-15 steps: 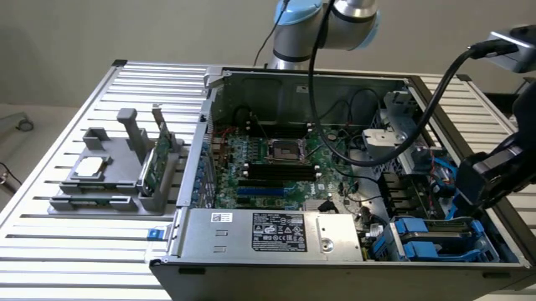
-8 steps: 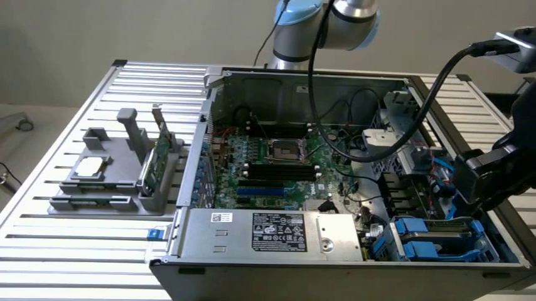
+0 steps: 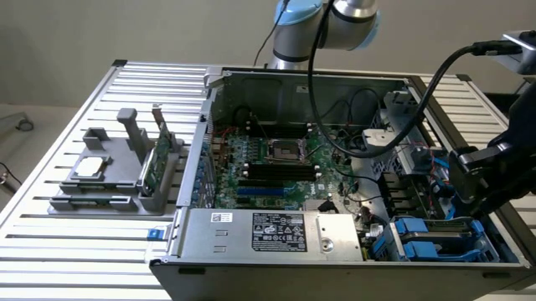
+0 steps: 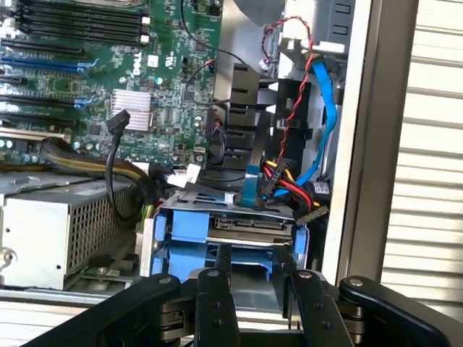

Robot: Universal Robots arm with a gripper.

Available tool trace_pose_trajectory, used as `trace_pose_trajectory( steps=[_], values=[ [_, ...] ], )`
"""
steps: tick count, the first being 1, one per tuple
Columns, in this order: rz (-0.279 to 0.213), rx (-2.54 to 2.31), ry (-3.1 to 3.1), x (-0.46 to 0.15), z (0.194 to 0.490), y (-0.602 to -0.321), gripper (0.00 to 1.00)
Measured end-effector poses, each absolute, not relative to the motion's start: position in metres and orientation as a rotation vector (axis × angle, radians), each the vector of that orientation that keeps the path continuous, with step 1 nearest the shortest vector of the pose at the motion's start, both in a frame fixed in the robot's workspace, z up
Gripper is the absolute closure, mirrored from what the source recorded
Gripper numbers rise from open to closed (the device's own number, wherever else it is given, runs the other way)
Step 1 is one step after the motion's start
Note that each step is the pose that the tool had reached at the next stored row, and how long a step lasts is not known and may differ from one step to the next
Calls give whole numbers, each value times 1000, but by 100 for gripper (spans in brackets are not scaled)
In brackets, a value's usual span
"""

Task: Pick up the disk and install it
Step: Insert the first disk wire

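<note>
The disk (image 4: 249,225) stands on edge at the front right corner of the open computer case (image 3: 293,78), in the drive bay (image 3: 444,235). I see its grey connector edge, with blue plastic rails (image 4: 181,225) along both sides. My gripper (image 4: 253,253) reaches down toward it from above. The two black fingers (image 4: 217,278) stand parallel just above the disk's near part, partly open. In the exterior view the gripper (image 3: 479,200) hangs dark over the case's right wall, just above the bay.
Red, yellow and blue cables (image 4: 289,184) hang just behind the disk. The power supply (image 3: 268,232) sits beside the bay, and the motherboard (image 3: 268,163) lies further in. On the slatted table, a grey fixture (image 3: 109,182) holds a square silver chip and an upright green card.
</note>
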State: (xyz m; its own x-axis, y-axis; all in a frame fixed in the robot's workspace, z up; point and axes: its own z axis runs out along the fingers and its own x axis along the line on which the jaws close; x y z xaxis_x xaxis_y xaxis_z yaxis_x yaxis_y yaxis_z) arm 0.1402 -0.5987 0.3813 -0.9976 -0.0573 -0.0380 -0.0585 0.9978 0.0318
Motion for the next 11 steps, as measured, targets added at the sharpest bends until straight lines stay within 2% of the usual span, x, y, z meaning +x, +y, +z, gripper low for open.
trace_pose_trajectory(
  steps=[11],
  values=[
    [61,186,3095,140,375,-599,64]
  ],
)
